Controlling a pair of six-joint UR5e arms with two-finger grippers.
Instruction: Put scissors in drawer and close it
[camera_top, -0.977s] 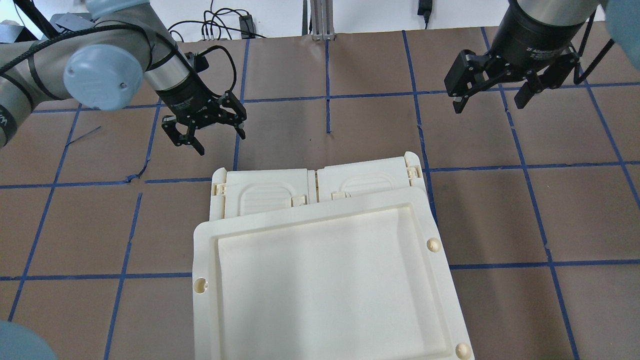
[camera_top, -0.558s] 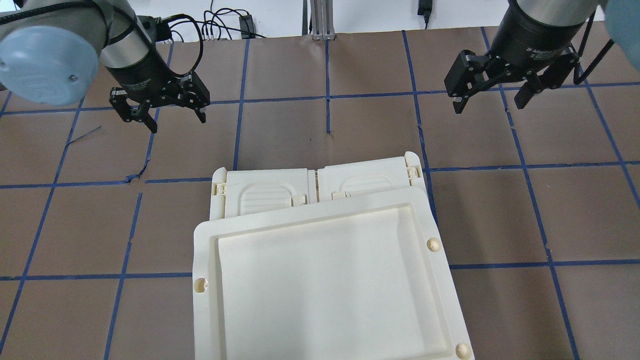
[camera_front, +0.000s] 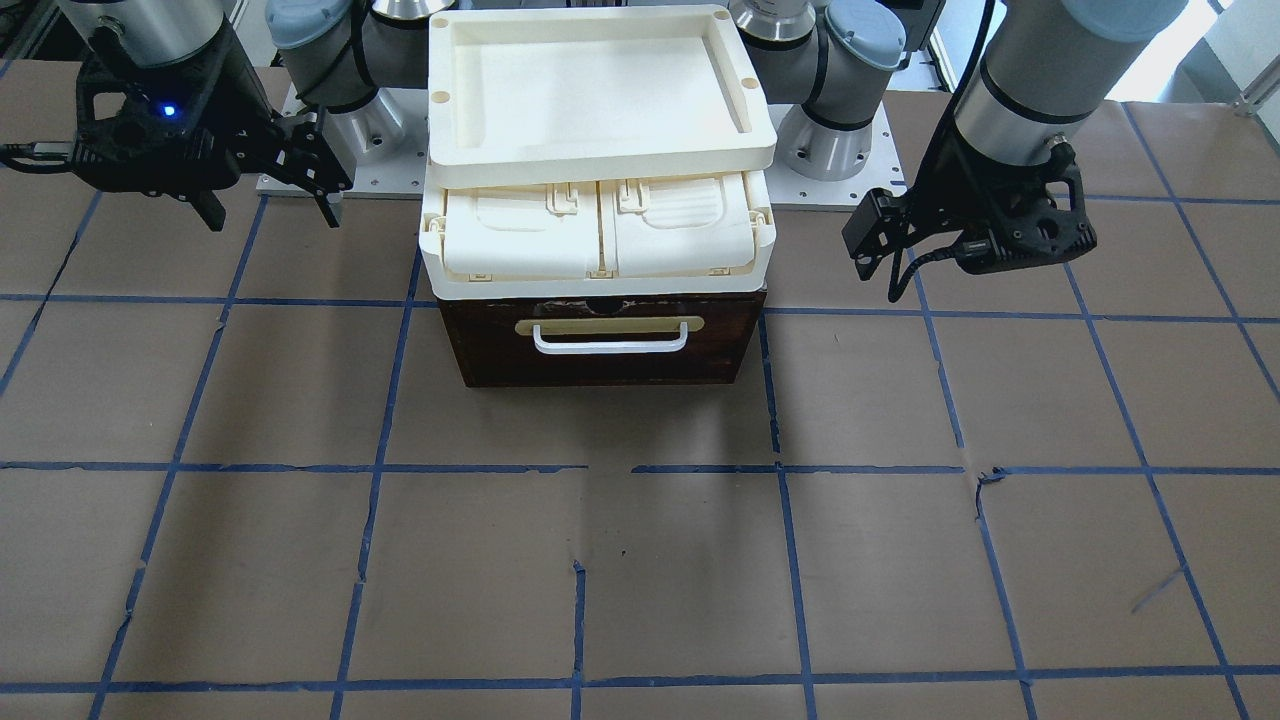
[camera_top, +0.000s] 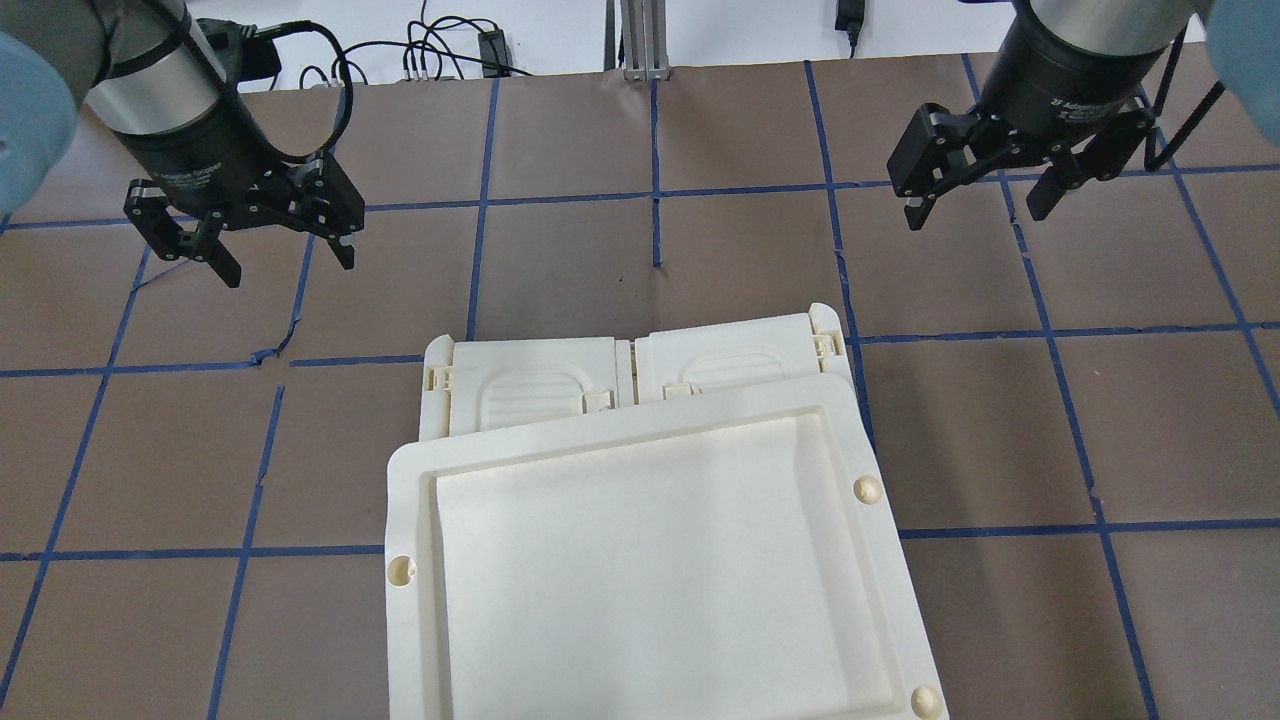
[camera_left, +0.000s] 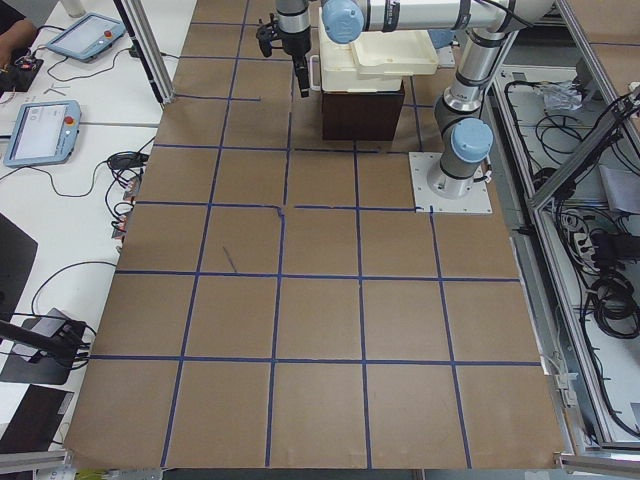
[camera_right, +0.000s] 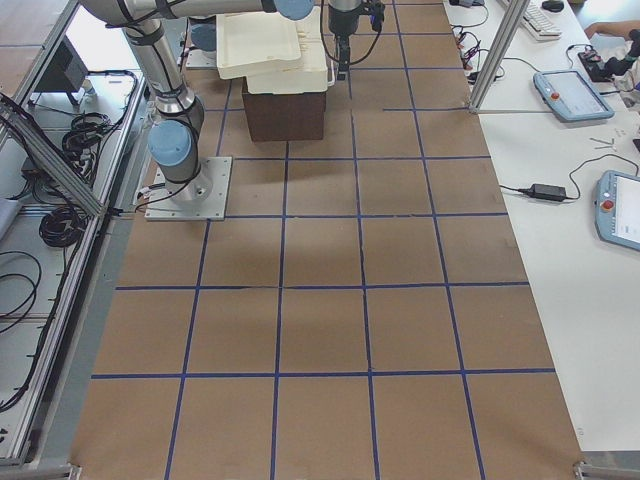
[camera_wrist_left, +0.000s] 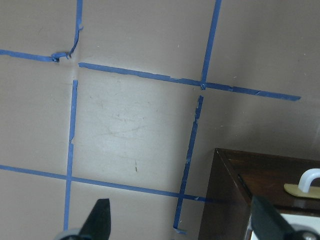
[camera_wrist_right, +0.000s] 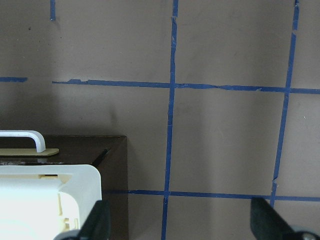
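The drawer (camera_front: 600, 345) sits shut at mid-desk (camera_front: 640, 560), under a cream box (camera_front: 520, 250) and tray (camera_front: 600, 158). Seen from overhead, the left claw (camera_top: 288, 262) hangs at ten o'clock from the box and the right claw (camera_top: 975, 210) at two, both spread apart and empty.

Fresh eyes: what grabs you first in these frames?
The cream tray sits askew on a cream latched box, stacked on the dark drawer by the robot's base; the drawer looks shut. The left gripper and right gripper hang open and empty either side of it. No scissors show anywhere.
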